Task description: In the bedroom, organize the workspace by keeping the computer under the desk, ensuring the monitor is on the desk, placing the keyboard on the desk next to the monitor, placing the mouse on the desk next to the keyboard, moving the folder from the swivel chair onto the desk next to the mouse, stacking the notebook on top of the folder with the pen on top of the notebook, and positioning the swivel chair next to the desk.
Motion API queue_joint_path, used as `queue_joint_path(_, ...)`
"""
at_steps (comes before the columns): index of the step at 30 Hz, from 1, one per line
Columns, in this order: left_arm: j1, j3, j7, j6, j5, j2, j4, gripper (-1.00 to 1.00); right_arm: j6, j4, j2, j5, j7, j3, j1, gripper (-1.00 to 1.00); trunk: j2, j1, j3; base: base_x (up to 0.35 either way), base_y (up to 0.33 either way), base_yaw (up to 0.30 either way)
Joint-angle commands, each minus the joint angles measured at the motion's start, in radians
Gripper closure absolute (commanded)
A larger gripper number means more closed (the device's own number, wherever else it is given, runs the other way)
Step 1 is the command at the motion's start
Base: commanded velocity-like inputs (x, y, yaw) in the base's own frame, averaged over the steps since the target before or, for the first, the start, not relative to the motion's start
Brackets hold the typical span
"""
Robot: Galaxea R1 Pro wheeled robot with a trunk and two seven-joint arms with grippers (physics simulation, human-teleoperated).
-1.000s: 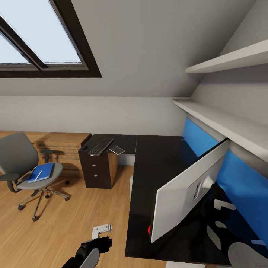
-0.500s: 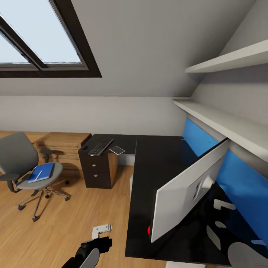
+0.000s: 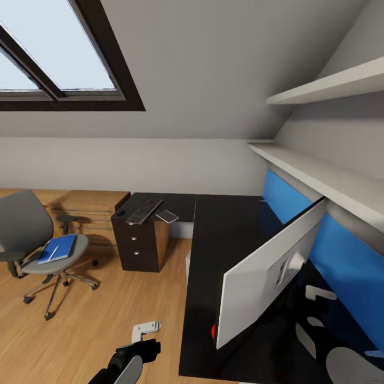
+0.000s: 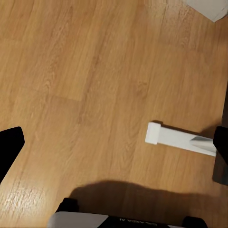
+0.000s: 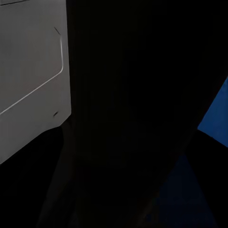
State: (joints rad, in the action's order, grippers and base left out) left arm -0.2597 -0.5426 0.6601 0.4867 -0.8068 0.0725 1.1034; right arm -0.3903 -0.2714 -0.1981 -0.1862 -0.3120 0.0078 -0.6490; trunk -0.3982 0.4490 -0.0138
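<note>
The monitor point(image 3: 269, 274) stands on the black desk point(image 3: 224, 234) with its silver back toward me, and it also shows in the right wrist view point(image 5: 28, 71). At the desk's far end lie the keyboard point(image 3: 143, 210) and a small dark mouse point(image 3: 121, 212). The blue folder point(image 3: 57, 248) rests on the seat of the swivel chair point(image 3: 24, 224), with a white pen point(image 3: 51, 253) on top. My left gripper point(image 3: 145, 328) hangs open over the wood floor point(image 4: 95, 71), its fingertips point(image 4: 9, 147) wide apart. My right gripper point(image 3: 319, 298) is behind the monitor, its jaws unclear.
A thin pale flat item point(image 3: 167, 216) lies beside the keyboard. A drawer unit with silver knobs point(image 3: 136, 242) sits under the desk's far end. A low wooden cabinet point(image 3: 90, 208) stands behind the chair. Wall shelves point(image 3: 320, 176) overhang the desk. A white bar point(image 4: 178, 138) lies on the floor.
The whole head view has shifted slightly, so the camera has moved. Nothing among the objects or grippers has visibly changed.
</note>
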Motion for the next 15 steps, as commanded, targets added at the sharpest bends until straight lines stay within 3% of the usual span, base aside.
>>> queue_joint_path(1, -0.001, -0.004, 0.009, 0.001, -0.008, 0.001, 0.001, -1.0, -0.005, -0.001, 0.0, 0.002, 0.001, 0.0, -0.001, 1.0, -0.002, 0.001, -0.001, 0.271, 0.0, 0.0)
queue_joint_path(15, -0.001, -0.004, 0.009, 0.0, -0.008, 0.001, 0.002, -1.0, -0.005, -0.001, 0.0, 0.002, 0.001, 0.0, -0.001, 1.0, -0.002, 0.001, -0.001, 0.316, 0.0, 0.0)
